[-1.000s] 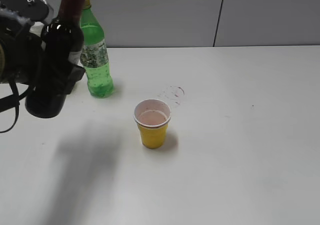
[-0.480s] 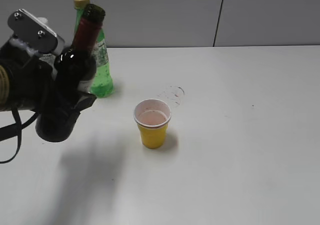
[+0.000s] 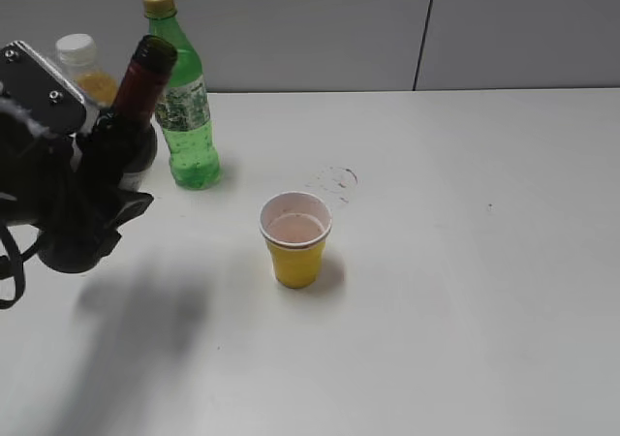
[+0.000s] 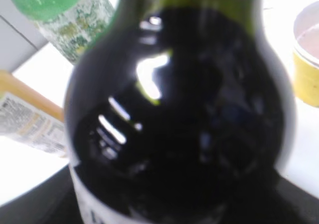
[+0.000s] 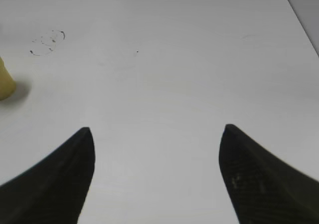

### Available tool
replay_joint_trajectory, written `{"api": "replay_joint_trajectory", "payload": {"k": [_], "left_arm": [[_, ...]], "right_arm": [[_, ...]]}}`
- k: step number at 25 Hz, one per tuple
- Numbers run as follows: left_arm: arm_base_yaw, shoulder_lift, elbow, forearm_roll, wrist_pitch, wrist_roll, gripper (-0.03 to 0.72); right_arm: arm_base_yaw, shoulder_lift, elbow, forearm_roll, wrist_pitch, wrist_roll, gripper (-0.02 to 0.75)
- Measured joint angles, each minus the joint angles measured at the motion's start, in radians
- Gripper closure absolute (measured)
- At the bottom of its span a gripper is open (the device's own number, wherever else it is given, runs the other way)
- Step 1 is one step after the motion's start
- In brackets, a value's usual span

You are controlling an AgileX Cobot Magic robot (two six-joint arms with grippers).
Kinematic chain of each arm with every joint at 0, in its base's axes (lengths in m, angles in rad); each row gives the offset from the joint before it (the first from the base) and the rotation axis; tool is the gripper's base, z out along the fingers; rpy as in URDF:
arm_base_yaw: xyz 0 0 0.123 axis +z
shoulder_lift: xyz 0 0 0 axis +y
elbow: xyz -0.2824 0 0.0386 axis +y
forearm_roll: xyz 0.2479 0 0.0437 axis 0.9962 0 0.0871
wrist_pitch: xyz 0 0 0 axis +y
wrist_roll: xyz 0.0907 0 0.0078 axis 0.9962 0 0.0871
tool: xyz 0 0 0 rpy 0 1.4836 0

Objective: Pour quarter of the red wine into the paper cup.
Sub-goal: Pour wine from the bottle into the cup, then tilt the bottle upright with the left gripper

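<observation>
We see left fingers (image 3: pixel 97 225) clamping red wine (image 3: pixel 102 179), frame left, tilted toward paper cup (image 3: pixel 295 239); right fingers (image 5: pixel 157 176) spread, empty. Risk: uncapped bottle dribbles onto tabletop (image 3: pixel 465 291).

Red wine (image 3: pixel 111 165): dark bottle, red foil neck, tilted with neck toward upper right, apparently clear of the worktop (image 3: pixel 465 262). Paper cup (image 3: pixel 295 239): yellow, white-rimmed, upright, holding pinkish liquid.

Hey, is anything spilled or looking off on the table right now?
Yes: small dark ring-shaped marks stain the table just behind the paper cup, like dried wine drips. Nothing has tipped over; the wine bottle is tilted only because the left gripper holds it.
</observation>
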Motion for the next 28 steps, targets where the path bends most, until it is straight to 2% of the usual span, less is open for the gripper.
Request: {"api": "replay_joint_trajectory", "payload": {"k": [3,5,13,19,25,28], "left_arm": [[0.001,0.032,0.0,-0.11,-0.028,0.199,0.139],[0.001,0.061,0.0,-0.166,-0.048,0.287,0.139],[-0.016,0.142,0.0,-0.365,-0.167,0.542,0.14],[-0.068,0.18,0.0,-0.661,-0.329,0.857,0.14],[-0.135,0.206,0.0,-0.755,-0.439,1.007,0.14],[-0.149,0.217,0.0,-0.821,-0.485,1.123,0.14]], "right_arm": [[0.0,0.0,0.0,0.0,0.001,0.0,0.151],[0.0,0.0,0.0,0.0,0.001,0.0,0.151],[0.0,0.0,0.0,0.0,0.002,0.0,0.151],[0.0,0.0,0.0,0.0,0.002,0.0,0.151],[0.0,0.0,0.0,-0.001,0.001,0.0,0.152],[0.0,0.0,0.0,-0.001,0.001,0.0,0.152]]}}
